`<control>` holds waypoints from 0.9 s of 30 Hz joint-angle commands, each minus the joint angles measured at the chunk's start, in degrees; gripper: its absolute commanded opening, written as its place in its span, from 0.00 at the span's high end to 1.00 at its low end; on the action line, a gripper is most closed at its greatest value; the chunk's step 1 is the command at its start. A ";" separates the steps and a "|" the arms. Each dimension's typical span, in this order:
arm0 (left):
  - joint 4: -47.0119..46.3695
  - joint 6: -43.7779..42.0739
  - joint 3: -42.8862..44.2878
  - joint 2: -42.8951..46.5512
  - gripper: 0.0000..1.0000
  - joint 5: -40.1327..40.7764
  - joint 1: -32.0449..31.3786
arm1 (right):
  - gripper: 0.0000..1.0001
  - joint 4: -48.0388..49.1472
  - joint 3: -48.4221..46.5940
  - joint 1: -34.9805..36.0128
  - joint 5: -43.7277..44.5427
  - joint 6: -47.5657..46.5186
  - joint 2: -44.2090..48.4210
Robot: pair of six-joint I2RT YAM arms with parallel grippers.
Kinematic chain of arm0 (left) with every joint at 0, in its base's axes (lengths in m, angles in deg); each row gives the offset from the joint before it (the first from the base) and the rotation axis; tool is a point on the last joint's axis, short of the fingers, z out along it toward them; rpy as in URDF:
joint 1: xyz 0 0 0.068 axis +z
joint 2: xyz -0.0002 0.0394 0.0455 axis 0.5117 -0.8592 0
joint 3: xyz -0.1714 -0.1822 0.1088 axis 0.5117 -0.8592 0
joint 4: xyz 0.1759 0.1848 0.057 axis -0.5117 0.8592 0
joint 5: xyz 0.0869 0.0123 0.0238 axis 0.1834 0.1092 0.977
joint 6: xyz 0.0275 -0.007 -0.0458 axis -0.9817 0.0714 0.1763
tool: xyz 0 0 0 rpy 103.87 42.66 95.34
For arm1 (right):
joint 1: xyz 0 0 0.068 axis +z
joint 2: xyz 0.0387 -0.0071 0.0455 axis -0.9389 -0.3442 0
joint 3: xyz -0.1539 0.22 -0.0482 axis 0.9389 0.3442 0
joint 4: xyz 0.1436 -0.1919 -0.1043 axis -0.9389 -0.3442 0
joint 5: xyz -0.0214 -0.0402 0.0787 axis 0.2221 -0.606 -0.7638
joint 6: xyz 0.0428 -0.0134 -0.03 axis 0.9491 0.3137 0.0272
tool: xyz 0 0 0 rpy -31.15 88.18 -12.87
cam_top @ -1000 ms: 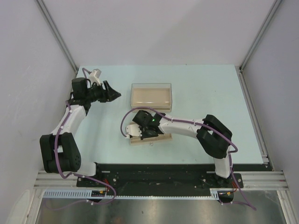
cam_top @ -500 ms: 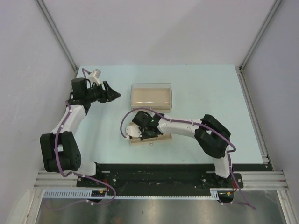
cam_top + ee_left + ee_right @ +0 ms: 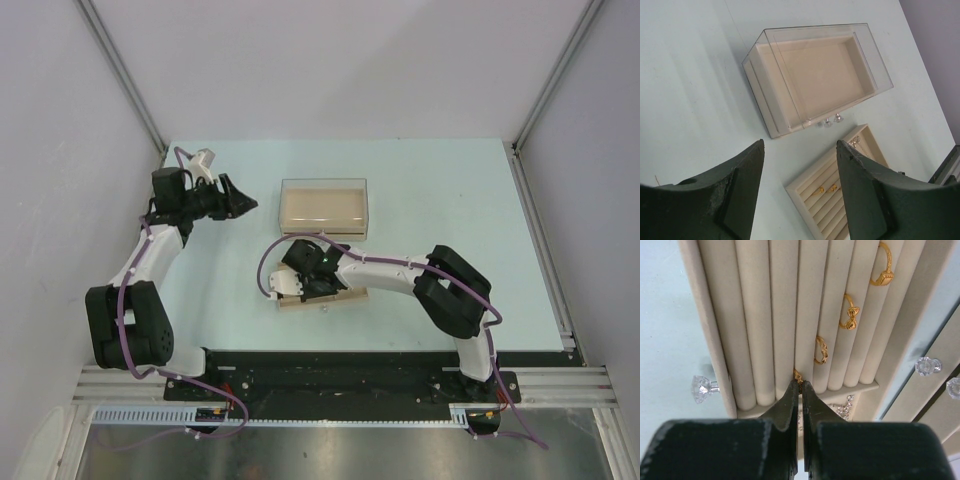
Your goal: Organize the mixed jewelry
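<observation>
The right arm's elbow is seen drawn a shade toward the left edge compared with a second ago, and the right gripper point(image 3: 300, 288) is held still over the beige slotted tray point(image 3: 350, 297), which is set close to the near edge, a little left of its middle. From the right wrist, the fingers are found pressed together, and a fourth gold piece point(image 3: 797, 375) appears to be nipped at their very tips, right over a groove between two rolls. Three gold rings point(image 3: 850, 315) are already seated in the neighbouring grooves, one per slot, stepped along a diagonal. A silvery chain-like piece point(image 3: 844, 409) is glimpsed in the narrow strip at the end of the rolls, just beside the fingertips. The still pose is read as a lining-up, so that this piece can be pushed down into the next free groove; the seating is not yet done. The left gripper point(image 3: 240, 200) is left unmoved near the left edge toward the far-left corner, its fingers point(image 3: 735, 185) held wide apart with nothing between them. The clear-lidded box point(image 3: 815, 75) at the table's middle is not touched.
</observation>
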 commanded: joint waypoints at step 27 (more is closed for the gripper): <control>-1.17 -1.59 0.03 -1.06 0.36 -2.05 0.90 | 0.56 1.85 0.16 -0.50 3.65 3.19 4.57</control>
